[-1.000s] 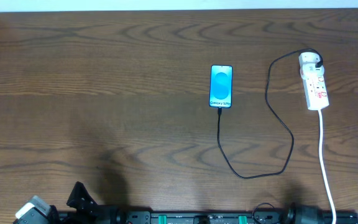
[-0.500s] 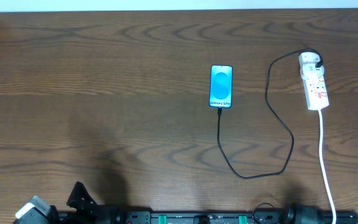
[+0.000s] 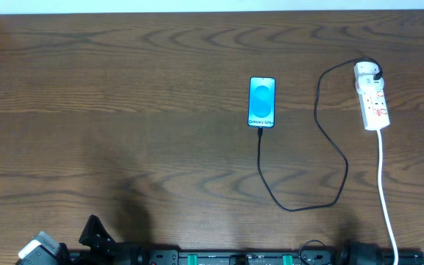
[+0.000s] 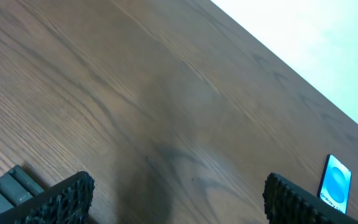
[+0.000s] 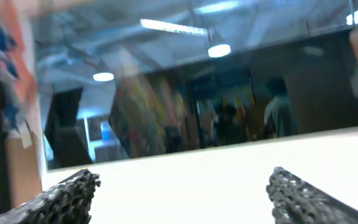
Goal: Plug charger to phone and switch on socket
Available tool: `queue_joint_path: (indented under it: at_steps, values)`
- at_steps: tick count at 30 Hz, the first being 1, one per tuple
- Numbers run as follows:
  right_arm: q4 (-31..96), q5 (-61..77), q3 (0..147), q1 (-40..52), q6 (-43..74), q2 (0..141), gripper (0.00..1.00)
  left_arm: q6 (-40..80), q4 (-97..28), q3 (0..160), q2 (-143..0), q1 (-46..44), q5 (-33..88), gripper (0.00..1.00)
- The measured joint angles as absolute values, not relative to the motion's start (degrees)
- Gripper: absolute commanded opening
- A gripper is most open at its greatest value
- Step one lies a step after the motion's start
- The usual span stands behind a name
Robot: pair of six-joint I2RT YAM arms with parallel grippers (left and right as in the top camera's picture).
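Nothing on the table has moved since the earlier frame; your phone (image 3: 262, 102) lies centrally, screen lit; the charger (image 3: 260, 156) runs from its near end to the socket (image 3: 372, 99) at right; left gripper (image 4: 179, 199) and right gripper (image 5: 182, 199) both spread, empty.

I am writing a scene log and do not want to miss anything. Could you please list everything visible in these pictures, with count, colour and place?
smartphone with lit blue screen: 1, blue with dark edges, flat near the table's middle
thin black charger cable: 1, black, loops from the phone's near edge to the adapter
white plug adapter: 1, white, at the strip's far end
narrow white power strip: 1, white with red marks, right side
thick white cord: 1, white, from the strip to the near edge
wooden table: 1, dark brown, under everything
left gripper: 1, black, open, over bare wood
right gripper: 1, black, open, facing the room
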State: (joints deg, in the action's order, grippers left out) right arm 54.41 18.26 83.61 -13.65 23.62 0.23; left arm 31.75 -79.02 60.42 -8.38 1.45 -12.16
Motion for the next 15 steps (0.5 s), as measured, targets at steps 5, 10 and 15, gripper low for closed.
queue_joint_path:
  at_steps: [5,10,15]
  values:
    - [54.7,18.2,77.9,-13.6,23.6,0.2,0.91,31.7,-79.0,60.4,-8.4,1.5,-12.2,0.87]
    - [54.6,18.2,73.2,-13.6,24.6,0.2,0.96,31.7,-79.0,60.4,-8.4,1.5,-12.2,0.87]
    - [55.1,18.2,68.7,-13.6,25.4,0.2,0.96,31.7,-79.0,60.4,-8.4,1.5,-12.2,0.87]
